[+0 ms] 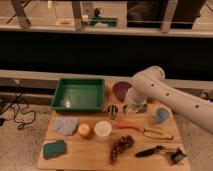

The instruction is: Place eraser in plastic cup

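The plastic cup (103, 129) is a short white round cup near the table's front middle, beside an orange fruit (85, 131). The eraser does not show; I cannot tell whether it is inside the cup or under the arm. My white arm reaches in from the right. Its gripper (134, 107) hangs well above the table at the back, just right of the small metal cup (113, 110) and in front of a purple bowl. The gripper is well away from the plastic cup, up and to its right.
A green tray (80, 95) stands at the back left. A blue-grey cloth (66, 125) and teal sponge (54, 148) lie at the left. Grapes (121, 146), a black-handled tool (150, 151), a red pepper, a yellow banana (145, 130) and a light-blue cup (161, 115) lie at the right.
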`<state>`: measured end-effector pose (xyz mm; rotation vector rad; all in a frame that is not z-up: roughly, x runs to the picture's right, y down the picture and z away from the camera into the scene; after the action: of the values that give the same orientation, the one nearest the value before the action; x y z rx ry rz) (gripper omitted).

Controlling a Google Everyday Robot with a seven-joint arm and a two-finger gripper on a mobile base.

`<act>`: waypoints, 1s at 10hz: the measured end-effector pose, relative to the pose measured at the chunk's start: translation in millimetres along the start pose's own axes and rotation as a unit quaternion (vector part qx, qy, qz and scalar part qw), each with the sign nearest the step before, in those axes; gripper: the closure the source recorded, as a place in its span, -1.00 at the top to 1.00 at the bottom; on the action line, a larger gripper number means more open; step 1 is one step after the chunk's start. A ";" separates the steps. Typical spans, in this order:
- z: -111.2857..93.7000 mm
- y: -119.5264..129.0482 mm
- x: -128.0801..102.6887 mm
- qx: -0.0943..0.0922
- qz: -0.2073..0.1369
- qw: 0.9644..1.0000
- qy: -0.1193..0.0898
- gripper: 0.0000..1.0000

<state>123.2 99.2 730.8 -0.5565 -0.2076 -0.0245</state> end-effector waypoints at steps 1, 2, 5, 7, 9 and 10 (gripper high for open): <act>1.6 -6.5 12.7 0.003 0.012 1.000 -0.001 -1.00; 1.8 -10.9 26.4 0.006 0.023 1.000 -0.001 -1.00; 1.7 -13.4 38.9 0.005 0.034 0.999 0.000 -1.00; 1.1 -13.0 40.6 0.006 0.035 0.999 0.000 -1.00; 1.3 -13.2 40.2 0.006 0.035 0.999 0.000 -1.00; 1.3 -14.3 39.1 0.007 0.035 0.999 -0.001 -1.00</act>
<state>160.1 89.1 747.2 -0.5501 -0.1894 0.0442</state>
